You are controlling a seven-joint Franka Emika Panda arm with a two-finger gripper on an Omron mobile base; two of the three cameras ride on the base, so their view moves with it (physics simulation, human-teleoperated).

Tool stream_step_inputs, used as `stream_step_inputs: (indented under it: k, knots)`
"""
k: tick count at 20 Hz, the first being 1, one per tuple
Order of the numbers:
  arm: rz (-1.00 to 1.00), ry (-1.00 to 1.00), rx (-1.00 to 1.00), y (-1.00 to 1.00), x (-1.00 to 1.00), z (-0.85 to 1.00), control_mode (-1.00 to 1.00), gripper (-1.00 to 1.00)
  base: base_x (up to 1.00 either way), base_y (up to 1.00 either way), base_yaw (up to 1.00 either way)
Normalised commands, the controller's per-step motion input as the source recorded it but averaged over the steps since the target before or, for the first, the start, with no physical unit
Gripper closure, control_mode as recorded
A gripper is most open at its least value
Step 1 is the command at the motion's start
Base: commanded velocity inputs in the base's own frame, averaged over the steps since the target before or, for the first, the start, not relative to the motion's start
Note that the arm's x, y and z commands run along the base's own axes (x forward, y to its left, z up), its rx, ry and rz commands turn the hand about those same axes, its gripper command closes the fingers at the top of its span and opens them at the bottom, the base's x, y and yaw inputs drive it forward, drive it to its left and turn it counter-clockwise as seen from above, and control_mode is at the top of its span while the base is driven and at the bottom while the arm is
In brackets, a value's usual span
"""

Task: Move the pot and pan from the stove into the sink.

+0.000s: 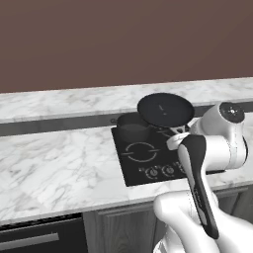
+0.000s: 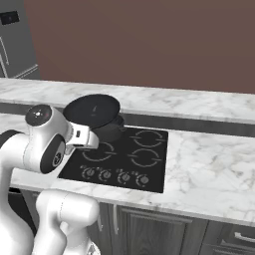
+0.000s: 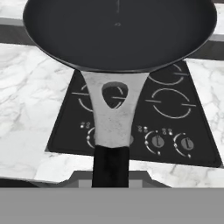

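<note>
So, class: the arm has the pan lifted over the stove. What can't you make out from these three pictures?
- Gripper fingertips: hand view, hidden under the pan handle at the bottom edge.
- Pot: left base view, its right side is behind the pan; right base view, mostly covered by pan and arm.
- Stove right half: left base view, blocked by the arm.
- Knob markings: too small in both base views.
</note>
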Motion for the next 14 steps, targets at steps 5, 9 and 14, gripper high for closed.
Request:
stream_step_inputs:
  k: [5,9,14]
  knots:
    - [0.00,0.00,0.00,0.00,0.00,0.00,-1.00,1.00,0.00,0.00,0.00]
    - [0.00,0.00,0.00,0.00,-0.02,0.00,1.00,1.00,-0.17,0.00,0.00]
    - [0.00,0.00,0.00,0.00,0.00,0.00,1.00,1.00,-0.67,0.00,0.02]
